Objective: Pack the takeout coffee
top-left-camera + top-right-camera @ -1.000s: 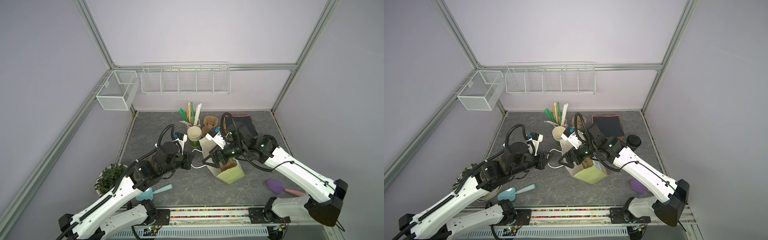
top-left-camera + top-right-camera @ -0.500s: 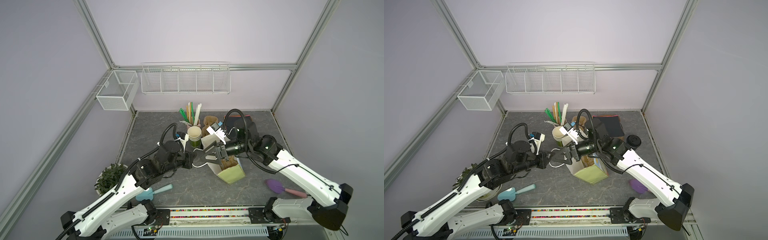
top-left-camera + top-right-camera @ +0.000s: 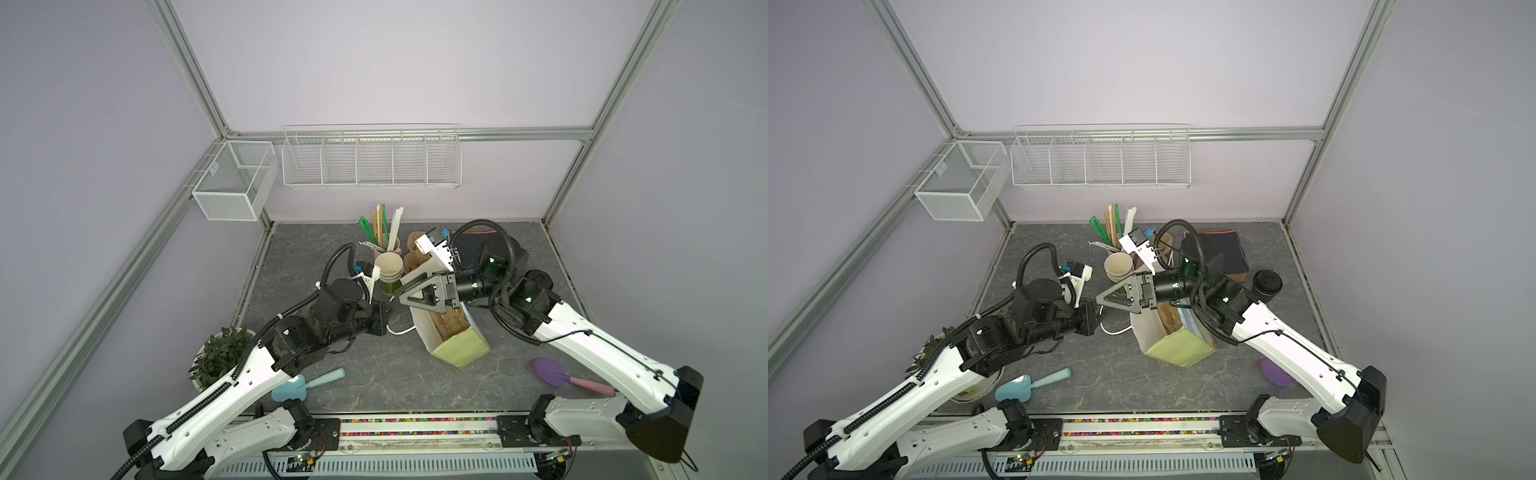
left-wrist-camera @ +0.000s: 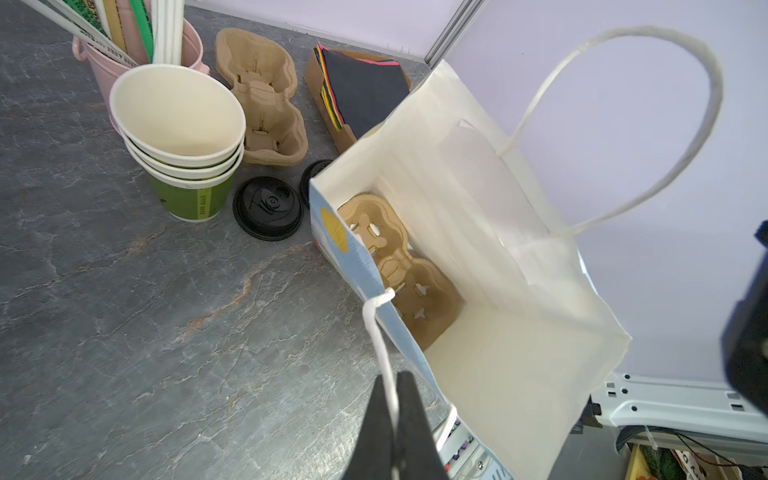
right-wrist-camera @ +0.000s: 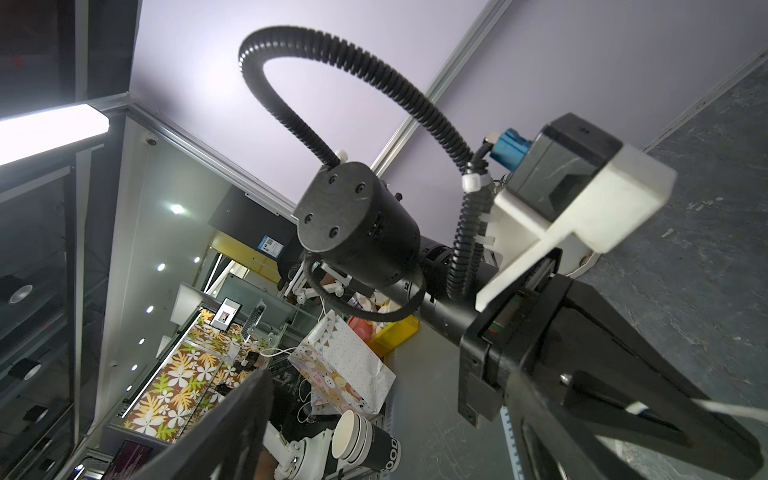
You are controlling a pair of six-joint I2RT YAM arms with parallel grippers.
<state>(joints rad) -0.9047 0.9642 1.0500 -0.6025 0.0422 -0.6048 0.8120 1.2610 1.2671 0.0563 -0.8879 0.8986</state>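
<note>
1. Lifted higher over the white paper bag (image 4: pixel 478 208) since a second ago, the right gripper (image 3: pixel 1102 300) now hangs just above its mouth, jaws wide and empty.
2. Just beyond its fingertips, the left gripper (image 4: pixel 392 415) is pinched tight on the bag's white cord handle (image 4: pixel 380 332).
3. Inside the bag lies a brown pulp cup carrier (image 4: pixel 399 266), nothing in it.
4. Behind the right gripper's wrist, well apart from both grippers, stands the takeout coffee (image 3: pixel 1266 284), a dark paper cup with a black lid.
5. Bag and carrier look ready; fetching and seating the cup remain.
</note>
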